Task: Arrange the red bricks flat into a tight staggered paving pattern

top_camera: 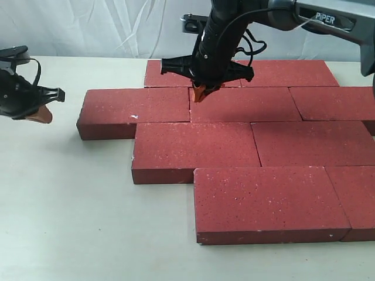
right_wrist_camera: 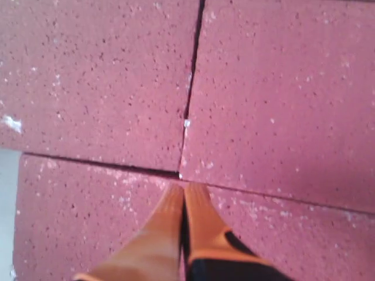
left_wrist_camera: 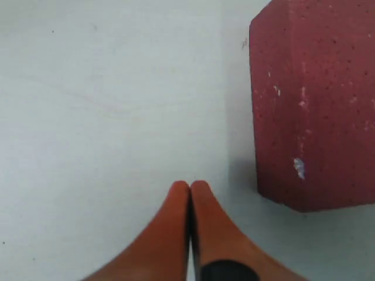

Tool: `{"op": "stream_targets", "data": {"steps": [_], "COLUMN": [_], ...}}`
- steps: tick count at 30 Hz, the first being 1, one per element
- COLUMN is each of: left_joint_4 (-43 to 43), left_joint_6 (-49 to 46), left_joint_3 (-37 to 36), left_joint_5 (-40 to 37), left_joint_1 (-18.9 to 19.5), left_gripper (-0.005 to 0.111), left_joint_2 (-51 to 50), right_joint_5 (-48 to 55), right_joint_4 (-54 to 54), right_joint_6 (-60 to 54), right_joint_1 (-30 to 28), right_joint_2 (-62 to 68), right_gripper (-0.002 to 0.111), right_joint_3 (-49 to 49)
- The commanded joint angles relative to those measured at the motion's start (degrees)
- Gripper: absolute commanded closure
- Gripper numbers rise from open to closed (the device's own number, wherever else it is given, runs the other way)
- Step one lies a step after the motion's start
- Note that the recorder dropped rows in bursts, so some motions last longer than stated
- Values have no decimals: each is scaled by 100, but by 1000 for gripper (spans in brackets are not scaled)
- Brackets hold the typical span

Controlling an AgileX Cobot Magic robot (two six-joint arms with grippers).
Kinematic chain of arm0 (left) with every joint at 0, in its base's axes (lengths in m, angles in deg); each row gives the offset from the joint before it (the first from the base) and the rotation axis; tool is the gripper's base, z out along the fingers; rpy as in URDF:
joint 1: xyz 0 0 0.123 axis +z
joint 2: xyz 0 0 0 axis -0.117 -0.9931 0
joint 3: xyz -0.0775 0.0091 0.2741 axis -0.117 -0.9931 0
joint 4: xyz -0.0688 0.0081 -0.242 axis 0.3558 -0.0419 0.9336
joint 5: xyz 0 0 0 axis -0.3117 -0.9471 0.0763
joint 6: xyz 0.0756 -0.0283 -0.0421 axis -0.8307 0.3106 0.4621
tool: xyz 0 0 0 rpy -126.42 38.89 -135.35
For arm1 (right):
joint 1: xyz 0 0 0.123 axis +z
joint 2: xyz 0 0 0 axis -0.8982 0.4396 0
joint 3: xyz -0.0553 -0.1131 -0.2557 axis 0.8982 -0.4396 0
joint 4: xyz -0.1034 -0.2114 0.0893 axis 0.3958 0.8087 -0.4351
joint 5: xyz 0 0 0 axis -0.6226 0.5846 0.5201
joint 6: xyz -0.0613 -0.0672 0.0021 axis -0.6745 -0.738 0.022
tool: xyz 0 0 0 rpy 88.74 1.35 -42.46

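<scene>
Nine red bricks [top_camera: 196,143] lie flat on the pale worktop [top_camera: 64,211]. Counted by rows in the exterior view, there are two at the back, three next, two after that and two at the front, with the rightmost ones cut off by the picture's edge. Each row is offset from its neighbour so the end joints do not line up, and thin dark seams separate the close-set blocks. One word can be read, "PIPER" [top_camera: 326,19], in white on the grey casing of the right arm. The bricks are dark red, matte and gritty, dotted with tiny pale specks. Two tools are in view. The right tool [top_camera: 200,93] has its orange fingertips [right_wrist_camera: 167,216] pressed together on nothing, their tips at the seam where three blocks meet. The left tool [top_camera: 44,115] is likewise closed and empty, over bare worktop just off the leftmost block's end
</scene>
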Motion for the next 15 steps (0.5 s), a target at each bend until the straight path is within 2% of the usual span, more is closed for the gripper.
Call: {"op": "stream_targets", "data": {"steps": [1, 4, 7, 10, 15], "left_joint_4": [-375, -1479, -2800, -2852, -2682], "left_joint_6": [233, 1141, 2318, 2405, 2405], "left_joint_3": [-329, -329, -329, -329, -329], "left_joint_5": [95, 69, 82, 82, 71], "left_joint_1": [-441, -1009, -1769, -2174, -2312], "left_gripper": [107, 107, 107, 107, 107], "left_joint_2": [743, 1084, 1160, 1160, 1160], "right_joint_5": [666, 885, 885, 885, 885], "right_joint_4": [12, -246, -651, -628, -561], "right_joint_6": [-174, -349, -774, -870, -870], "right_joint_1": [53, 76, 113, 100, 75], "right_joint_2": [-265, -400, -528, -676, -1179], "right_gripper": [109, 109, 109, 109, 109], "right_joint_3": [22, 22, 22, 2, -450]}}
